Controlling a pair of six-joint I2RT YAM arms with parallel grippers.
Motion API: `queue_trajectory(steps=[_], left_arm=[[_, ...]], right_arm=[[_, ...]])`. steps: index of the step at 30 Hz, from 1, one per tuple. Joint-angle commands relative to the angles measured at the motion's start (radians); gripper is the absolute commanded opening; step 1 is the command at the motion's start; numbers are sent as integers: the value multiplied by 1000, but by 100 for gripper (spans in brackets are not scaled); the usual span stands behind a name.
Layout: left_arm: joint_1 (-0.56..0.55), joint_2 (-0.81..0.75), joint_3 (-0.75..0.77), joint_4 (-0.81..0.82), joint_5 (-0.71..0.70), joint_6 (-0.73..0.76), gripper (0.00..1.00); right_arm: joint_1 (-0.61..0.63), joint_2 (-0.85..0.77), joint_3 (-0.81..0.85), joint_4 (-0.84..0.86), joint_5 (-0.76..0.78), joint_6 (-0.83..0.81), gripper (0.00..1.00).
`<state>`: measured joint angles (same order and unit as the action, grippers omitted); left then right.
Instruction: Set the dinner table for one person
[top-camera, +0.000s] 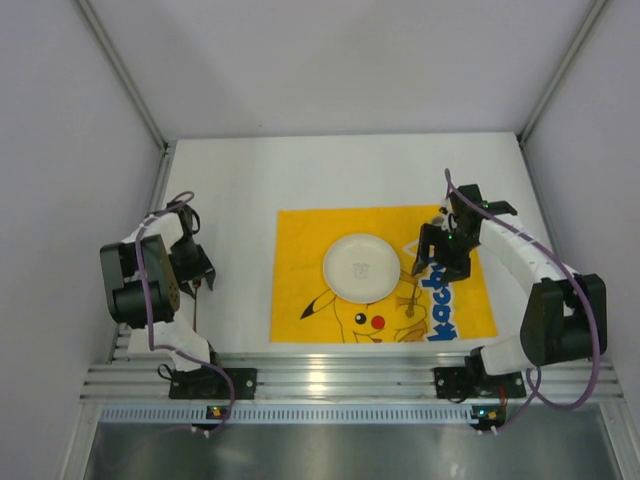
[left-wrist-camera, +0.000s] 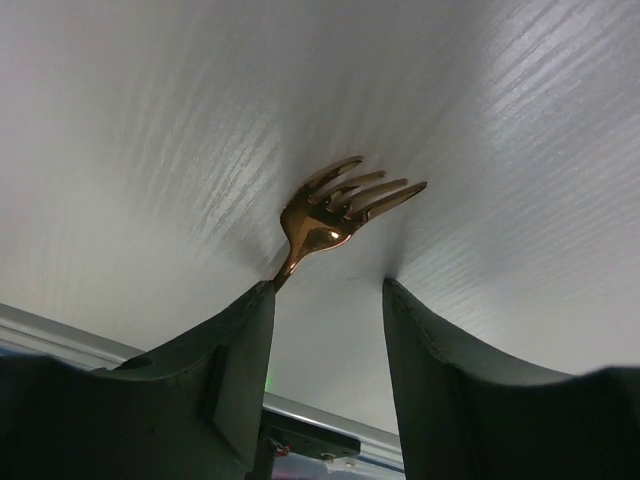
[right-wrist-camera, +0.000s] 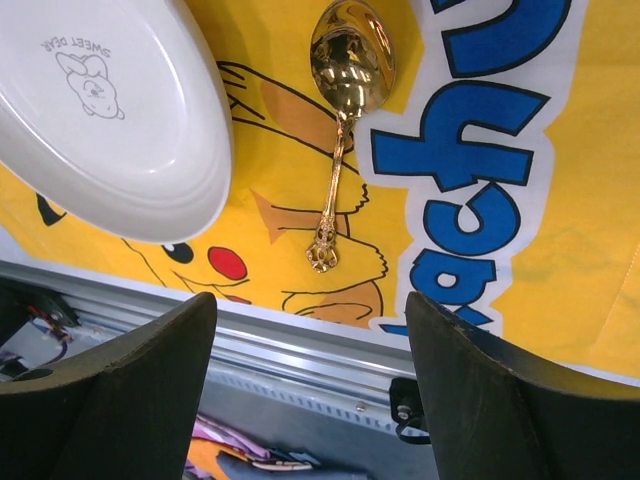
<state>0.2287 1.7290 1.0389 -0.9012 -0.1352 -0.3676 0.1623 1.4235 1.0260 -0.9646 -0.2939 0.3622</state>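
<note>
Nearest, an aluminium rail (top-camera: 320, 372) ran along the front edge of the dinner table (top-camera: 235, 175), the wide white top that carried everything else, and both arm bases were bolted to it. Just beyond the rail on the left, the left gripper (left-wrist-camera: 328, 285) was down at the bare white surface, off the mat's left side. Its jaws stood moderately apart, and a gold fork (left-wrist-camera: 335, 215) lay on the table with its tines pointing away from the gripper. The handle ran back to the tip of one finger (left-wrist-camera: 235, 350) and vanished behind it. The other finger was clear of the fork, so the fork was not pinched between them. In the middle, close behind the rail, lay a yellow cartoon mat (top-camera: 300, 240) with blue lettering down its right side. A white plate (top-camera: 360, 266) sat on the mat near its centre. Just right of the plate, and not touching it, a gold spoon (right-wrist-camera: 340, 120) lay on the mat, bowl up, its handle end toward the rail. The right gripper (right-wrist-camera: 310, 300) hung over the mat's right part, beside the plate, with its jaws wide and nothing between them. Beyond the mat, the white top reached back to the grey walls (top-camera: 340, 60).
</note>
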Motion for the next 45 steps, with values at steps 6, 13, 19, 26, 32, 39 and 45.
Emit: queue_trajectory(steps=[6, 13, 19, 26, 32, 39, 45], left_arm=[[11, 153, -16, 81, -20, -5, 14], [12, 201, 7, 119, -11, -13, 0], [-15, 204, 195, 64, 72, -14, 0], [-165, 195, 515, -82, 63, -34, 0], [-412, 199, 605, -104, 193, -138, 0], [-630, 221, 634, -25, 335, -222, 0], [-718, 316, 670, -84, 322, -202, 0]], right_arm=[[-36, 64, 14, 61, -39, -26, 76], [-90, 137, 65, 63, -59, -57, 74], [-90, 192, 132, 63, -105, -51, 72], [-75, 209, 224, 15, -30, -58, 73], [-75, 167, 221, 6, -16, -42, 74], [-75, 68, 160, -3, 2, -23, 74], [-75, 0, 120, -11, 15, -12, 75]])
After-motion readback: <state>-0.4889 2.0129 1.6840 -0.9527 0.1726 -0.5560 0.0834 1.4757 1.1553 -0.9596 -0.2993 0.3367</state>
